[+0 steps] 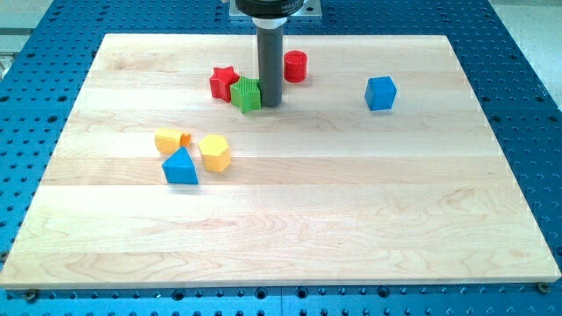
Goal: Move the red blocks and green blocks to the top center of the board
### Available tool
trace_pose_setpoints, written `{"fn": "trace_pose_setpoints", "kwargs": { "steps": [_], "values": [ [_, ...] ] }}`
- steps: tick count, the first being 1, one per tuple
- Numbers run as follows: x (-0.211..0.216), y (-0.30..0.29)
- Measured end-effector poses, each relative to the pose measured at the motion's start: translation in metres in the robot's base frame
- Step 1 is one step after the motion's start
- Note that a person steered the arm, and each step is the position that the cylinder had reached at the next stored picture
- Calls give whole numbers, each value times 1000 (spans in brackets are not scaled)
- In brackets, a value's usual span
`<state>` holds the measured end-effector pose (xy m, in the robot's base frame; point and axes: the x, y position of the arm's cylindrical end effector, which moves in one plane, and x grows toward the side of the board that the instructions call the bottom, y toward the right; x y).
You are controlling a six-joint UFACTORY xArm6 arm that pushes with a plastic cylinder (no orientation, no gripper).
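Note:
A red star block (224, 82) sits near the view's top centre of the wooden board (351, 219). A green star-like block (248, 95) touches its lower right side. A red cylinder (296, 66) stands to the right, a little higher up. My tip (270, 104) is at the end of the dark rod, right against the green block's right side and below-left of the red cylinder. I see only one green block.
A blue cube (381, 93) sits at the upper right. At the left middle, an orange-yellow heart-shaped block, a yellow hexagonal block (214, 153) and a blue triangular block (180, 167) cluster together.

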<state>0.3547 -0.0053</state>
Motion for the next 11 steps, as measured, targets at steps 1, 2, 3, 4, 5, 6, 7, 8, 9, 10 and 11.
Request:
{"fn": "trace_pose_setpoints", "kwargs": {
  "steps": [1, 2, 3, 4, 5, 6, 7, 8, 9, 10, 11],
  "values": [
    [-38, 3],
    [-66, -3],
    [-40, -10],
    [-42, 35],
    [-80, 22],
    [-61, 18],
    [-67, -14],
    [-73, -12],
    [20, -13],
    [43, -17],
    [56, -44]
  ]
}}
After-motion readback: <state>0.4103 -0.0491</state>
